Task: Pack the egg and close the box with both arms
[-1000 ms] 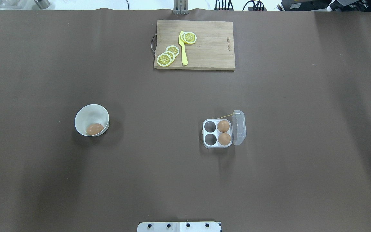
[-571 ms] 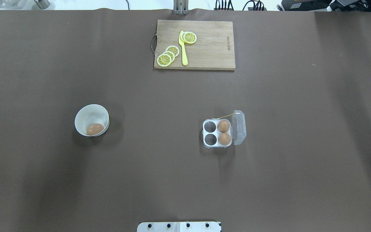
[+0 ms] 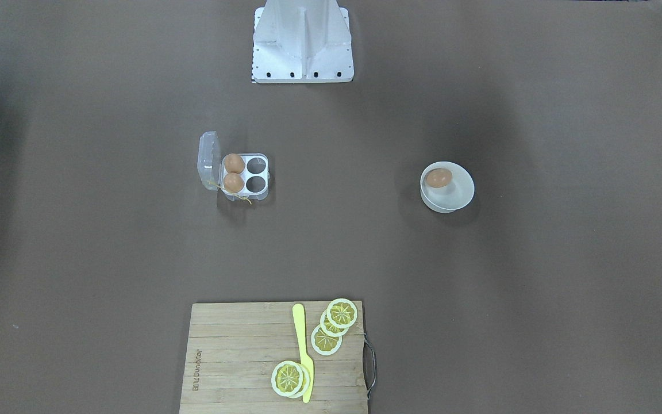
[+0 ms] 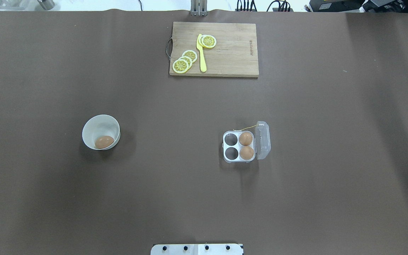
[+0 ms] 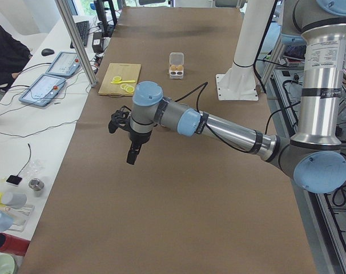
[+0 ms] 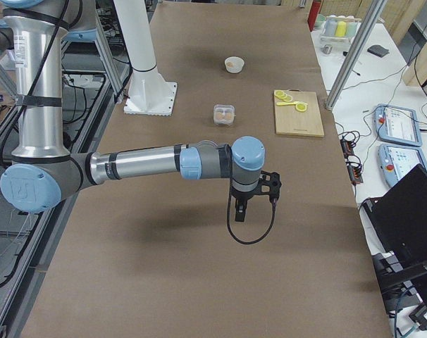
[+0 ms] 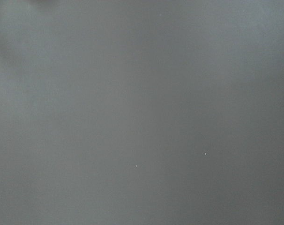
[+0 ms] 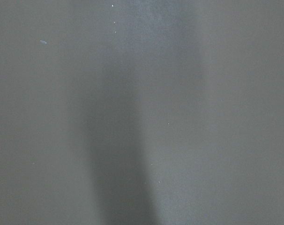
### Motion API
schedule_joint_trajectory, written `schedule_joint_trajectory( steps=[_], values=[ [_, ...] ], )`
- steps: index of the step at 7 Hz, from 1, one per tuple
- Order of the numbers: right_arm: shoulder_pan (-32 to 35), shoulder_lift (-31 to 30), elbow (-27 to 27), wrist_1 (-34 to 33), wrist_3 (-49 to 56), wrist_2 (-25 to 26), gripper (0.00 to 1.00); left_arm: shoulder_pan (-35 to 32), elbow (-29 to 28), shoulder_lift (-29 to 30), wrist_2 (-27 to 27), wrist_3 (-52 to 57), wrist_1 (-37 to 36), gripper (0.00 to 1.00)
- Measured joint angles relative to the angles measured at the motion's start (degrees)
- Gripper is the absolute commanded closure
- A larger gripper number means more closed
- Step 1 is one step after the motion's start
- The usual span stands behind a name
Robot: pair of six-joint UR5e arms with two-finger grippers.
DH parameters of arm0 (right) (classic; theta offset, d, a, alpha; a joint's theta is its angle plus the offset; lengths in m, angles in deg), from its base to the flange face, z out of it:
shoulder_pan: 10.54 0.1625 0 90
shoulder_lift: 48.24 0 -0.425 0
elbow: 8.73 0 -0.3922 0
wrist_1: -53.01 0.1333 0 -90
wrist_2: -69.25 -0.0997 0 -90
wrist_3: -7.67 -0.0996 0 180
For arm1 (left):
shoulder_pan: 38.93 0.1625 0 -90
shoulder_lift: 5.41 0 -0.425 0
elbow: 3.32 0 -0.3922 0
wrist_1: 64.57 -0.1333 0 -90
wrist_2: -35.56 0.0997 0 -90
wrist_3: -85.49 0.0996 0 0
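Plainly at the start: the egg (image 4: 104, 142) to be packed lies in the white bowl (image 4: 99, 122) on the robot's left half of the table (image 4: 175, 191). It is well apart from the box (image 4: 238, 146), which sits on the right half with its clear lid (image 4: 262, 140) swung open to the side. We count two other eggs (image 4: 245, 138) in the cells next to the lid; the two cells (image 4: 231, 139) on the bowl's side stand empty. A thin yellow string (image 4: 248, 127) trails from the box's far corner.

Neither gripper appears in the overhead or front views. From the table's ends we see the left gripper (image 5: 131, 154) and the right gripper (image 6: 240, 210) each hanging above bare table, far from bowl and box. We see nothing in their hold, but whether either claw is open or closed we cannot tell from those angles. Both wrist cameras show only blank surface.

As we judge it, nothing of the task is done: the egg has yet to be picked up, carried across and set in an empty cell, and the lid folded shut. At the far edge, a cutting board (image 4: 232, 56) with lemon slices (image 4: 181, 65) and a yellow knife (image 4: 202, 56) plays no part.
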Motion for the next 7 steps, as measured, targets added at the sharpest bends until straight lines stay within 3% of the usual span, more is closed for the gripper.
schedule_joint_trajectory(
  steps=[3, 5, 7],
  values=[
    [0.0, 0.3, -0.44, -0.07, -0.33, -0.17, 0.0, 11.03, 3.06, 9.68, 1.53, -16.39, -9.74, 0.02],
    [0.0, 0.31, -0.52, -0.16, -0.57, -0.25, 0.0, 19.29, 4.44, 13.93, 0.83, -36.59, -8.94, 0.02],
    [0.0, 0.16, -0.52, -0.15, -0.6, -0.5, 0.0, 31.45, 4.54, 15.27, 7.89, -45.35, -7.27, 0.02]
  ],
)
